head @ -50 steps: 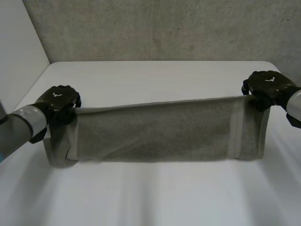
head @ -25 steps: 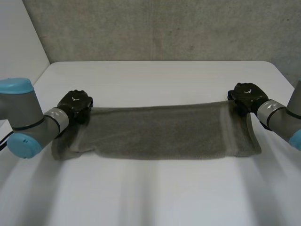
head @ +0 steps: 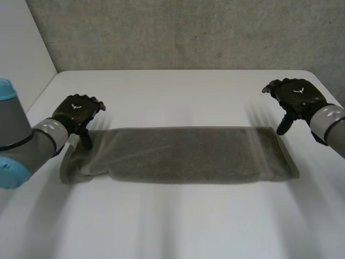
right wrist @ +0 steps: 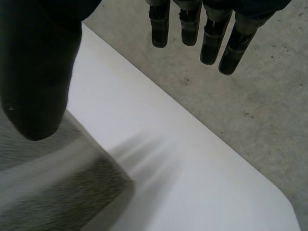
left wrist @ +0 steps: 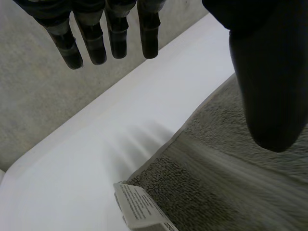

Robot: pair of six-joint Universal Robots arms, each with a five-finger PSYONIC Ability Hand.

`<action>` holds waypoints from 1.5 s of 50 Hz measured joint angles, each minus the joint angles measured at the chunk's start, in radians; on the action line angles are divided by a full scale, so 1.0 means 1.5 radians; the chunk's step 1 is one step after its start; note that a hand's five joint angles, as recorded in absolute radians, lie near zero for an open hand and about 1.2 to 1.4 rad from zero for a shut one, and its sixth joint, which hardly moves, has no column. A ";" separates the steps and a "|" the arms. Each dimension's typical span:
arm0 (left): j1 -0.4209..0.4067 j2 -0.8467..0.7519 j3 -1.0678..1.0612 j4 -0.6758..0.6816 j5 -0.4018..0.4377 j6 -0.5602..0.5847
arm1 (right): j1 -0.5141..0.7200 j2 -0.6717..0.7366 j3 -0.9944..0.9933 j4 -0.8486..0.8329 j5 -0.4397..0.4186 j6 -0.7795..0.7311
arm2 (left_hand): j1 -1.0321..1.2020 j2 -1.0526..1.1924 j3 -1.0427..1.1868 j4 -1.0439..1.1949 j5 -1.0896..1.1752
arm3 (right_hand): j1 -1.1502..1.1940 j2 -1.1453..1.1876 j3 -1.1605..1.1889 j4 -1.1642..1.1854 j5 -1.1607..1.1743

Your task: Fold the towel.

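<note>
Nearest the robot the white table (head: 178, 221) is bare, and across its middle lies the towel (head: 178, 155) – a grey-brown terry cloth doubled into one long, narrow band running from side to side and resting flat. Its near edge is fairly straight, except at the left end, where one layer pokes out a little past the other. A flatter woven stripe crosses the pile close to the right end, and the left wrist view shows a similar stripe at the left end, with a small white printed label (left wrist: 140, 208) sticking out at the towel's edge onto the table. At the towel's far left corner the left hand (head: 78, 112) hangs open, its fingers (left wrist: 118, 38) straight and spread, its thumb pointing down over the cloth and holding nothing. The right hand (head: 295, 97) is likewise open and empty – fingers apart, thumb hanging down, just beyond the far right corner. Behind both, the table's far edge meets a grey concrete wall (head: 178, 32)
</note>
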 measured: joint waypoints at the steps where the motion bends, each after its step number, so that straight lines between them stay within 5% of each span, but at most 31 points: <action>1: 0.002 0.024 -0.024 0.001 0.002 -0.001 | -0.001 -0.025 0.029 0.001 -0.002 0.002 | 0.000 0.000 0.000 0.000 0.000 | 0.000 0.000 0.000 0.000 0.000; 11: 0.023 0.153 -0.178 0.010 0.006 -0.008 | -0.024 -0.123 0.209 -0.003 -0.022 -0.018 | -0.001 -0.001 0.000 0.000 0.000 | 0.030 0.023 0.000 0.000 0.032; 27: 0.027 0.210 -0.258 0.030 0.005 -0.078 | -0.067 -0.023 0.261 -0.024 -0.062 -0.090 | -0.001 -0.001 0.000 0.000 0.000 | 0.290 0.288 0.000 0.000 0.301; 36: 0.026 0.211 -0.262 0.035 0.005 -0.088 | -0.072 0.003 0.255 -0.054 -0.054 -0.095 | -0.001 -0.001 0.000 0.000 0.000 | 0.694 0.696 0.000 0.000 0.709; 49: 0.028 0.221 -0.266 0.042 0.004 -0.087 | -0.182 -0.053 0.254 -0.052 -0.064 -0.105 | -0.001 -0.001 0.000 0.000 0.000 | 0.698 0.697 0.000 0.000 0.720; 62: 0.033 0.231 -0.269 0.042 0.004 -0.087 | -0.345 -0.092 0.170 -0.012 -0.085 -0.245 | -0.001 -0.001 0.000 0.000 0.000 | 0.699 0.697 0.000 0.000 0.721; 69: 0.031 0.234 -0.274 0.042 0.004 -0.087 | -0.285 -0.153 0.100 0.033 -0.097 -0.204 | -0.001 -0.001 0.000 0.000 0.000 | 0.701 0.697 0.000 0.000 0.721; 75: 0.028 0.234 -0.276 0.042 0.004 -0.087 | -0.088 -0.190 0.067 0.025 -0.092 -0.139 | -0.001 -0.001 0.000 0.000 0.000 | 0.702 0.702 0.000 0.000 0.722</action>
